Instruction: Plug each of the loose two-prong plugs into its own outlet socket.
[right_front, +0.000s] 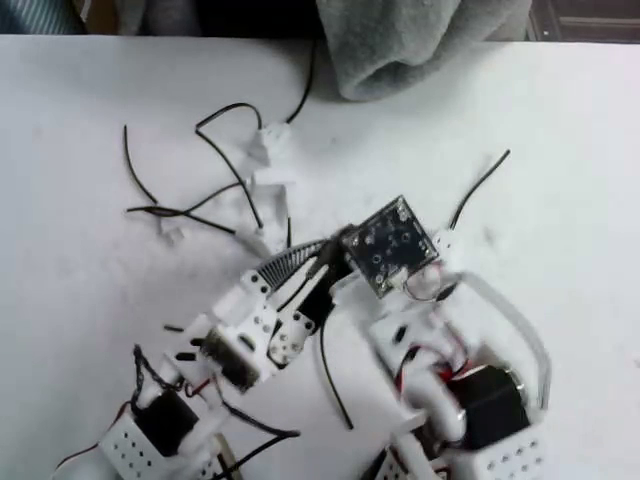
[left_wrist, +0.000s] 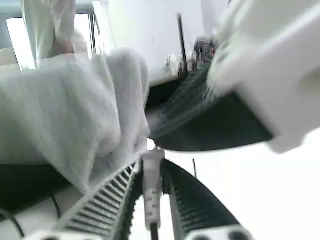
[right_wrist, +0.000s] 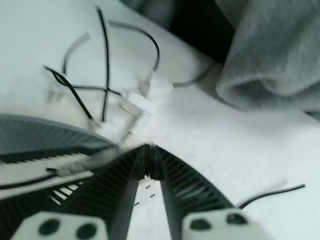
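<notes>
— What do we see at the left of the tabletop (right_front: 70, 120)?
— There we see loose white plugs (right_front: 272, 178) with black wires, the nearest right beside our left gripper's fingers.
— And our left gripper (left_wrist: 152, 172)?
— Its fingers (left_wrist: 107, 197) pinch a single plug (left_wrist: 152, 200) on a black wire, near the middle of the tabletop, just beside the right gripper (right_wrist: 148, 155).
— And the right fingers (right_wrist: 190, 192)?
— We see them pressed together at the tips. Beyond them lies a grey cloth (right_front: 400, 50).

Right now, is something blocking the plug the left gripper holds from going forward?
Yes. The right gripper crosses just ahead of the plug pinched in the left gripper, close to its tip.
</notes>
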